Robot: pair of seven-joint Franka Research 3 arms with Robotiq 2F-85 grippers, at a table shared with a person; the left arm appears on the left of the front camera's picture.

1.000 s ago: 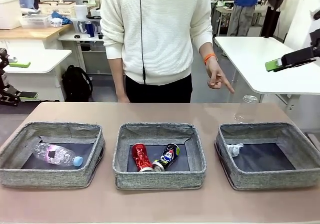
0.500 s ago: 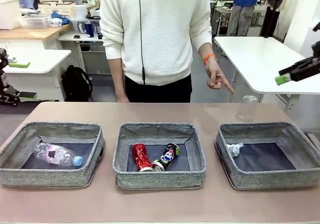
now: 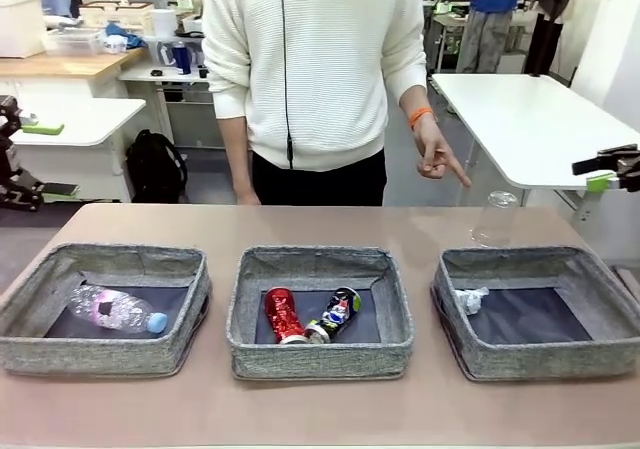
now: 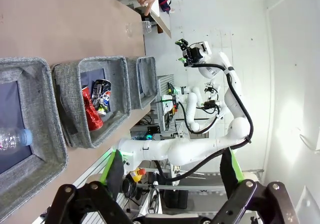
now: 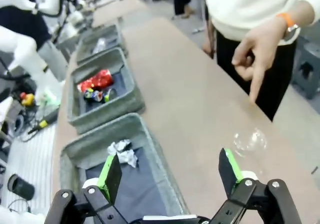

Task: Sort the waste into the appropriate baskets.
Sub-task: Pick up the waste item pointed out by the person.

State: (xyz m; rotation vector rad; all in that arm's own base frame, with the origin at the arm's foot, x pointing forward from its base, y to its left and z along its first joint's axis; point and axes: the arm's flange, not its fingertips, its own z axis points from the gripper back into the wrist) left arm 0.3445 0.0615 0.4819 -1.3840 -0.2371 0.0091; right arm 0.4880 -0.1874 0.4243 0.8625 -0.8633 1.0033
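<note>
The front camera sits at the robot's table edge, level and near, facing across three baskets toward the person. The left wrist camera is rolled sideways; its fingers frame the lab beyond the table. The right wrist camera looks down, its fingers straddling one basket wall; distance appears moderate. All views share the middle basket.

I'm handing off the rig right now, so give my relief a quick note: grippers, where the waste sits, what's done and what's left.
Left gripper and right gripper: both open, empty.
Done: blue-capped bottle in left basket; red can and dark can in middle basket; paper wad in right basket.
Left: clear cup upright on the table behind the right basket; the person's hand points towards it.
</note>
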